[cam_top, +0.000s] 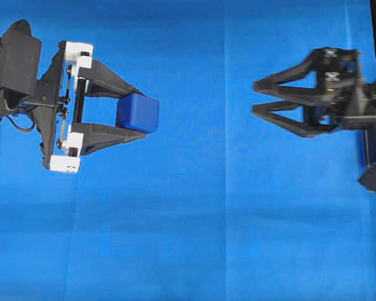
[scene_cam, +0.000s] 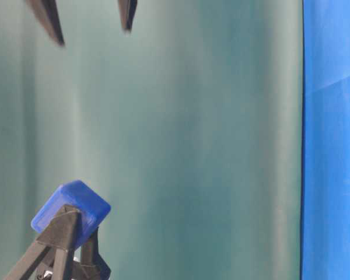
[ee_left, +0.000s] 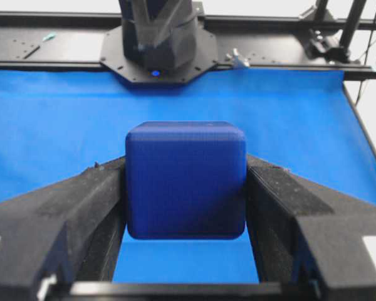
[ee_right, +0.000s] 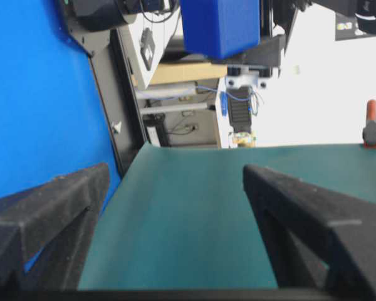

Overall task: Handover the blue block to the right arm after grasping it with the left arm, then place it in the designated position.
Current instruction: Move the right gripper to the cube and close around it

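Observation:
The blue block [cam_top: 138, 113] is a small dark-blue cube held between the tips of my left gripper [cam_top: 138, 111], which has white finger mounts and is shut on it, lifted off the cloth. In the left wrist view the blue block [ee_left: 185, 180] fills the gap between both black fingers [ee_left: 81, 207]. From table level the blue block [scene_cam: 71, 207] sits atop the left fingers. My right gripper [cam_top: 255, 96], all black, stands open at the right, its tips pointing at the block across a wide gap. The right wrist view shows the blue block [ee_right: 219, 26] far ahead, nothing between its fingers [ee_right: 301, 200].
Bright blue cloth [cam_top: 194, 219] covers the table. A green backdrop [scene_cam: 192, 146] stands behind in the table-level view. The right arm's base [ee_left: 160, 41] and a black frame rail [ee_left: 62, 47] sit at the far edge in the left wrist view.

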Tool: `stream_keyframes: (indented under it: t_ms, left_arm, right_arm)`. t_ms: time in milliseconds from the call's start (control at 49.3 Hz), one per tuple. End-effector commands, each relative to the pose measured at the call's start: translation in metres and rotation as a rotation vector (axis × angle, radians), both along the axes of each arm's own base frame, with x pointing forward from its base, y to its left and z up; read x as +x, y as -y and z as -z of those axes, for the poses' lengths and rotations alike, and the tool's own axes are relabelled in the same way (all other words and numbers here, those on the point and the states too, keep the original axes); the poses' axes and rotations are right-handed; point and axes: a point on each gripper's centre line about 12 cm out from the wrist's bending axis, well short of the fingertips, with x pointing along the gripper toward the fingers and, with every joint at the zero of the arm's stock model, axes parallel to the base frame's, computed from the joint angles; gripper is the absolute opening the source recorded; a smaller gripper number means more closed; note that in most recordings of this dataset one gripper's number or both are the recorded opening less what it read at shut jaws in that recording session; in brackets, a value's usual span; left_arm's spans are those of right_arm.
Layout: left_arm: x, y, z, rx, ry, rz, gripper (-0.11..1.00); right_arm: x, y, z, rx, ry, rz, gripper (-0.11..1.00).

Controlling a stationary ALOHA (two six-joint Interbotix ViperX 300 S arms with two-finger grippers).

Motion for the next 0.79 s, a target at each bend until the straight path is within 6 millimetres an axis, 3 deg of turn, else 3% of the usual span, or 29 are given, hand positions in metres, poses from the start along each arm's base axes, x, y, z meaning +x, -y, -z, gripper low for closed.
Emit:
stream_keyframes:
  t_ms: [0, 528, 771]
  left_arm:
    - [-0.001, -0.001, -0.010, -0.003, 0.032, -0.003, 0.49]
    - [0.000, -0.006, -0.008, -0.003, 0.028, -0.020, 0.48]
    - [0.000, -0.007, -0.008, -0.004, 0.027, -0.023, 0.49]
  right_arm:
    - [0.017, 0.000, -0.016, 0.002, 0.038, -0.008, 0.95]
    - [0.105, 0.002, -0.030, 0.002, 0.029, -0.011, 0.95]
    - [0.134, 0.003, -0.034, 0.000, 0.033, -0.009, 0.95]
